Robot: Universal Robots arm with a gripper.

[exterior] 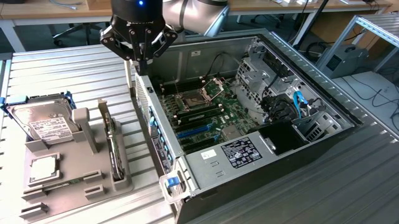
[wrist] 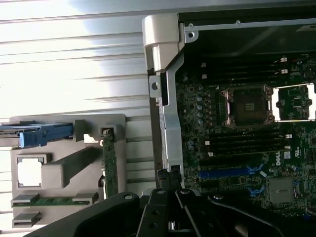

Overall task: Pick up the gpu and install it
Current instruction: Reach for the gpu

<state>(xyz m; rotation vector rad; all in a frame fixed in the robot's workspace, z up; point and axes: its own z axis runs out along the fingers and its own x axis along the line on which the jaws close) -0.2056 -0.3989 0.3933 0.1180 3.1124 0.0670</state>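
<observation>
Our tool (exterior: 140,70), pinched shut and empty, hangs over the case wall (exterior: 145,100); the gpu (exterior: 111,140) stands edgewise to the exterior view's left, its length roughly parallel to that wall.

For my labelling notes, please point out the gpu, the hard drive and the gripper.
gpu (exterior: 111,140), exterior view, on its upper edge.
hard drive (exterior: 46,127), exterior view, on its white label.
gripper (exterior: 142,70), exterior view, at its shut fingertips.

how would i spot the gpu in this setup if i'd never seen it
Find the open computer case, then the grey holder tray on the exterior view's left of it. The gpu stands on edge in the tray's slot nearest the case. It is a thin dark card, unlike the white-labelled hard drive and square CPU chip.
</observation>
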